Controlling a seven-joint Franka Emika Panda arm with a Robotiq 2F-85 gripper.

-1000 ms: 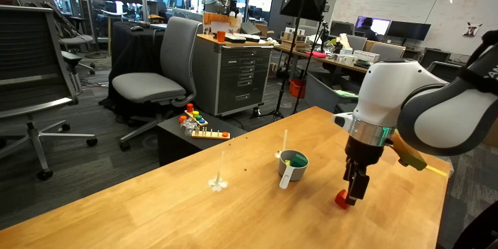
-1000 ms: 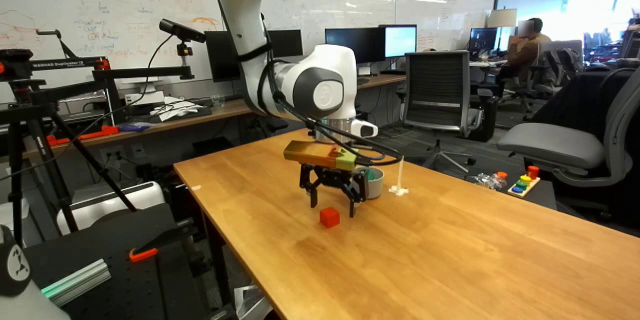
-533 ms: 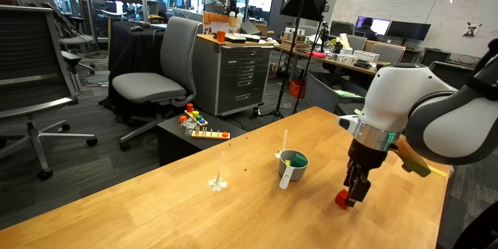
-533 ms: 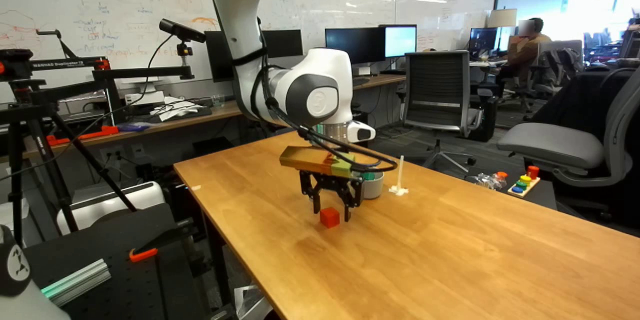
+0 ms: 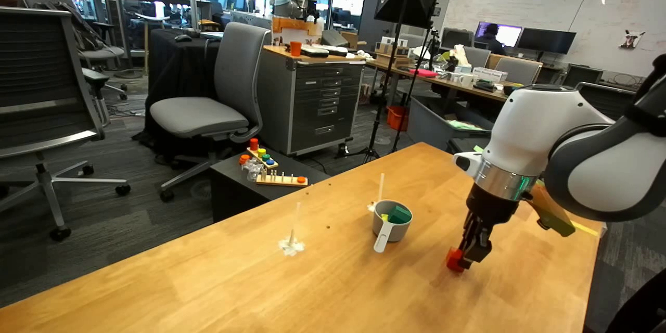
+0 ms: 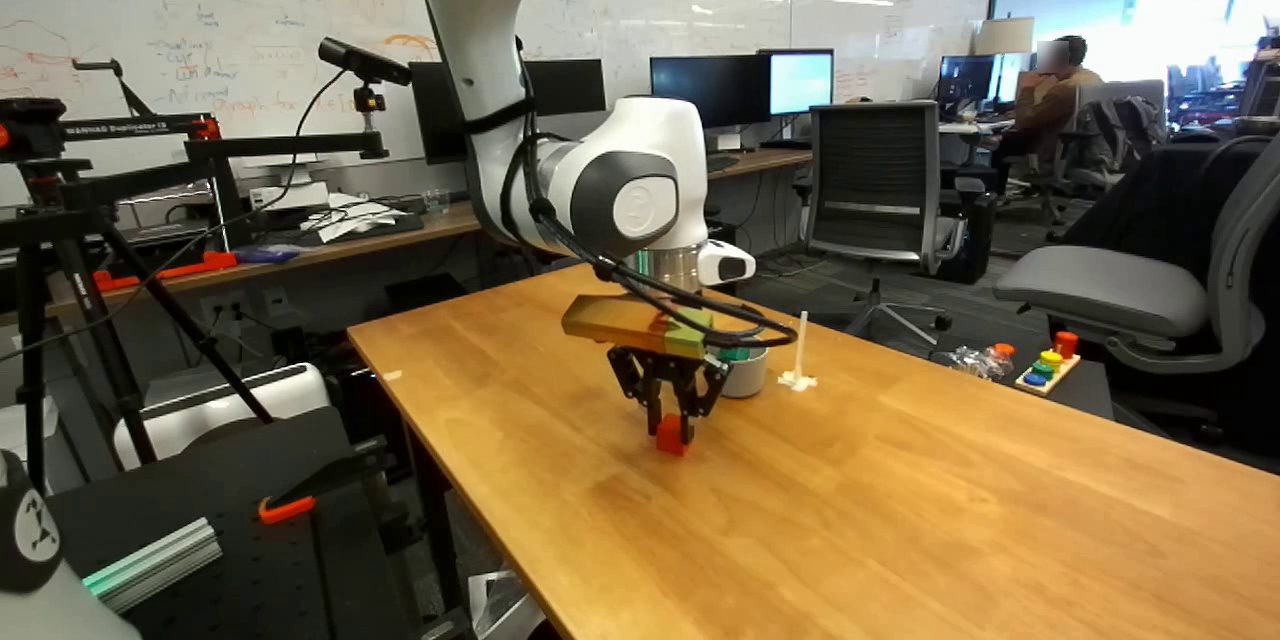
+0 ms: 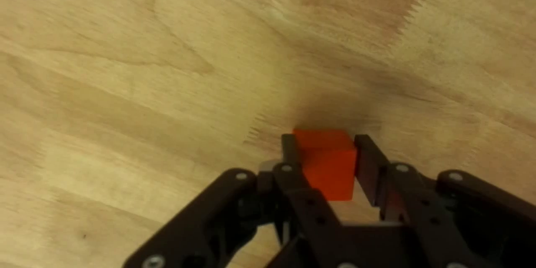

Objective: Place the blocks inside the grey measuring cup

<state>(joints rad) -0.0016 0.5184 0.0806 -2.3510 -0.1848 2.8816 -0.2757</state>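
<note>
Red block (image 7: 328,169) pinched between fingers of gripper (image 7: 325,143), lower centre of wrist view. Grey measuring cup (image 5: 400,233), likely next stop, well apart, up and left of gripper in exterior view, handle (image 5: 383,238) pointing down frame.

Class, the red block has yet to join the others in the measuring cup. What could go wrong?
The gripper holds the red block only between narrow fingertips, so it might slip.
The green block and yellow block already sit in the grey measuring cup, so the red one may perch on top or tumble out.
The gripper might also brush the thin upright stick beside the cup.
</note>
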